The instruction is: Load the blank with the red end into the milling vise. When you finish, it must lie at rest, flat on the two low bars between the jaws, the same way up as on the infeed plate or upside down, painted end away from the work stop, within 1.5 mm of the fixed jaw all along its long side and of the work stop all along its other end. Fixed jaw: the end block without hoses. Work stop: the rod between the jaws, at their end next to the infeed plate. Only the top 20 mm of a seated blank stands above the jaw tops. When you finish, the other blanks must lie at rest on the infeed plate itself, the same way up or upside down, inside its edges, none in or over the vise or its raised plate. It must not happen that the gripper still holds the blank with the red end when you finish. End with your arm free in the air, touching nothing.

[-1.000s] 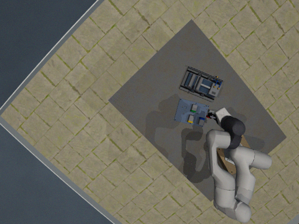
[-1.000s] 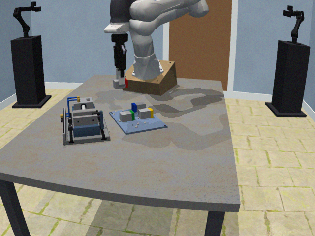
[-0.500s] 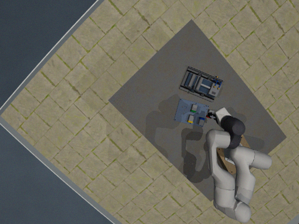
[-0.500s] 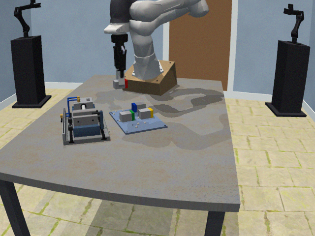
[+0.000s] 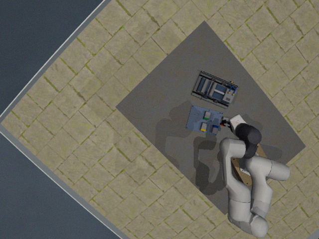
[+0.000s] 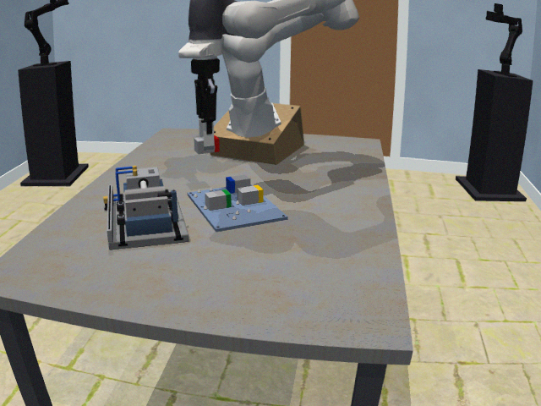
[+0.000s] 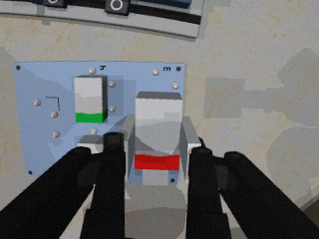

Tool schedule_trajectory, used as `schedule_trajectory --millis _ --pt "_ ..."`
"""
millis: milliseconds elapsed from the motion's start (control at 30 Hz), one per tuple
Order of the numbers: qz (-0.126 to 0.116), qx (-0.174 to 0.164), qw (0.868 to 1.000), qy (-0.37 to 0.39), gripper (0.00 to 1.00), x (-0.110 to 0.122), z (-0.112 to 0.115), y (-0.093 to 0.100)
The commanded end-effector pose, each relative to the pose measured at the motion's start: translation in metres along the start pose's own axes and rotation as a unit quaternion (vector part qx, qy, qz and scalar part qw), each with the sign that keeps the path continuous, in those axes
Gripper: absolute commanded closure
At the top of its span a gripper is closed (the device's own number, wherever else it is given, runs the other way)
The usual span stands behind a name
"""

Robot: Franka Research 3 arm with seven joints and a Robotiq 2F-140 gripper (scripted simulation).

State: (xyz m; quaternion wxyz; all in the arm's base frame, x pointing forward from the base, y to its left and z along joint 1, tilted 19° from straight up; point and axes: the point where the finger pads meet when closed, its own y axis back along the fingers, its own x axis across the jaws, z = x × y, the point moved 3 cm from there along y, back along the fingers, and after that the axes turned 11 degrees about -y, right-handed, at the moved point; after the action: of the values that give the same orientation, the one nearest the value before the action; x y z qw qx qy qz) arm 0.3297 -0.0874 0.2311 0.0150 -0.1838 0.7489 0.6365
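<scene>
In the exterior view, left to right: the vise (image 5: 211,88) (image 6: 146,206) (image 7: 164,24) is grey, dark and blue, block-jawed. The gripper (image 5: 225,122) (image 6: 207,140) (image 7: 158,129) pinches the red-ended blank (image 5: 225,118) (image 6: 199,145) (image 7: 159,121), a grey box, above the table (image 5: 154,102) (image 6: 240,283) (image 7: 254,149). Its long axis appears roughly level, red end rightward. The blue plate (image 5: 191,124) (image 6: 244,222) (image 7: 30,144) bears three blanks. The table is mottled grey; stone-patterned floor (image 5: 102,128) (image 6: 458,283), blue walls (image 6: 122,43), brown door (image 6: 342,79).

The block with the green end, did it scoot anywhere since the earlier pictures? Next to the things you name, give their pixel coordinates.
No, the green-ended block (image 5: 207,114) (image 6: 215,200) (image 7: 90,95) looks like it's in the same spot on the blue plate (image 5: 192,122) (image 6: 253,217) (image 7: 35,82), in the top and outside views.
</scene>
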Motion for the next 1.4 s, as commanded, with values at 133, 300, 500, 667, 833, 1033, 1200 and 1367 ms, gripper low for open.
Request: schedule_trajectory --millis 133,300,500,667,833,1033,1200,1367 --pt "-0.002 0.002 1.0 0.002 1.0 -0.002 -0.0011 0.0002" --pt "-0.002 0.002 1.0 0.002 1.0 -0.002 -0.0011 0.0002" --pt "-0.001 0.001 0.993 -0.115 1.0 -0.0008 -0.0005 -0.0012" --pt "-0.001 0.001 0.993 -0.115 1.0 -0.0008 -0.0005 -0.0012" --pt "-0.001 0.001 0.993 -0.115 1.0 -0.0008 -0.0005 -0.0012" --pt "-0.001 0.001 0.979 -0.204 1.0 -0.0014 0.0003 -0.0011" --pt "-0.001 0.001 0.979 -0.204 1.0 -0.0014 0.0003 -0.0011" --pt "-0.001 0.001 0.979 -0.204 1.0 -0.0014 0.0003 -0.0011"
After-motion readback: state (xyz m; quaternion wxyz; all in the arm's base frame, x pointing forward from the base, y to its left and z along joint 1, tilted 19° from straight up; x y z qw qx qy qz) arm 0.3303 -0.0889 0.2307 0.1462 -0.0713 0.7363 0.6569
